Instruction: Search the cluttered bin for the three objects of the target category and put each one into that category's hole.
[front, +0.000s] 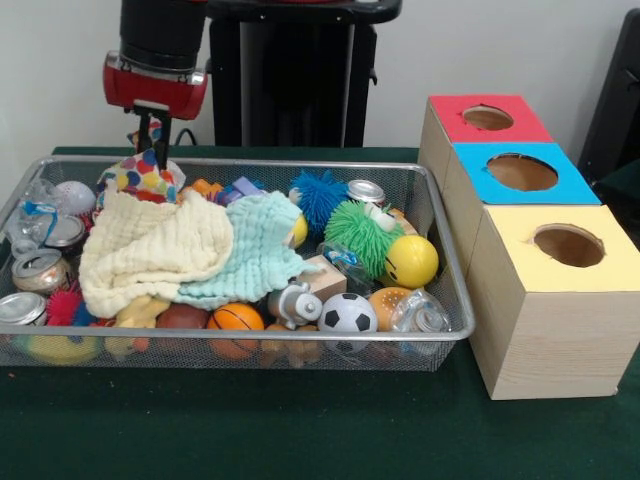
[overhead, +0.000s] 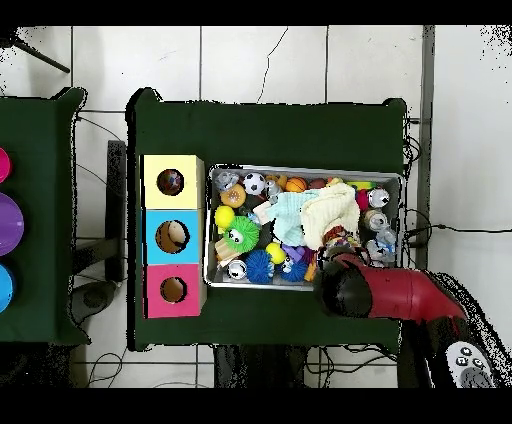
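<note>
A polka-dot cloth (front: 140, 180), white with red, blue, orange and green spots, lay bunched at the far left corner of the wire basket (front: 452, 330), partly tucked under the upper edge of a cream muslin cloth (front: 150, 252) and rising a little above the basket's far rim; from above the same spotted cloth (overhead: 338, 240) showed just beside the arm's dark wrist, at the basket edge nearest the robot. The end effector (front: 150, 130) hung straight over it, its dark fingers reaching down to the top of the bunched fabric; they were clamped on the fabric. Against the cream cloth, toward the basket's middle, lay a mint-green cloth (front: 252, 262), overlapping it. Round these two cloths the basket held a blue spiky ball (front: 318, 196), a green fuzzy toy (front: 360, 235), a yellow ball (front: 411, 262), a small football (front: 347, 314), an orange basketball (front: 236, 320) and several crushed drink cans (front: 40, 270) along the basket's left end. To the right of the basket, apart from it, stood a row of three pale wooden boxes on the green surface (front: 300, 430): the yellow-topped box (front: 560, 300) nearest the camera with its round hole (front: 568, 245) open, then the blue-topped box (front: 520, 172), then the red-topped box (front: 487, 118) farthest back
</note>
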